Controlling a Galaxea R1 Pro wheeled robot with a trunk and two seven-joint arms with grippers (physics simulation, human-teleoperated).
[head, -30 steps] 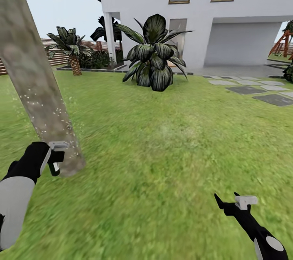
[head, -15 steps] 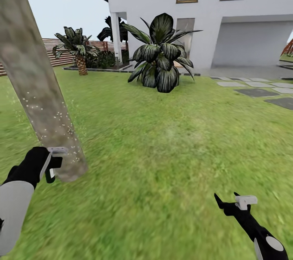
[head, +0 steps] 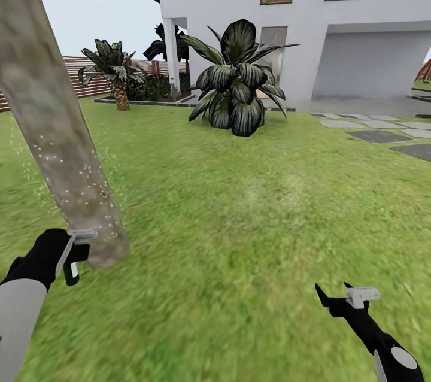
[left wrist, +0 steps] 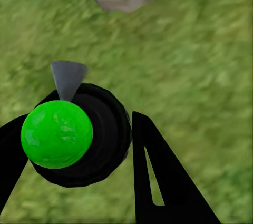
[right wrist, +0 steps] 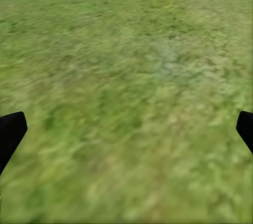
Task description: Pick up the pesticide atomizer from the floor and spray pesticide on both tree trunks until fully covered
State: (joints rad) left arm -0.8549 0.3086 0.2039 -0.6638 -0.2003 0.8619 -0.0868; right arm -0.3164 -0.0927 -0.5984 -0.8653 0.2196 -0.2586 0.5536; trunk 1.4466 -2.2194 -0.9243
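At the foot of the leaning tree trunk (head: 57, 130) my left gripper (head: 73, 253) is clamped around the pesticide atomizer (left wrist: 76, 134), its green cap between the black fingers, just beside the trunk's base. White specks of pesticide (head: 84, 175) dot the lower trunk, but the upper stretch looks bare, so I judge this tree only partly covered, and the second tree is not yet touched as far as I can tell. My right gripper (head: 338, 298) hangs wide apart and empty over the grass lawn (head: 251, 238). Farther off stand a broad-leaved plant (head: 236, 79), a short palm (head: 114, 73), the wooden fence (head: 78, 73) and the white house (head: 311, 29). Nothing blocks the trunk itself.
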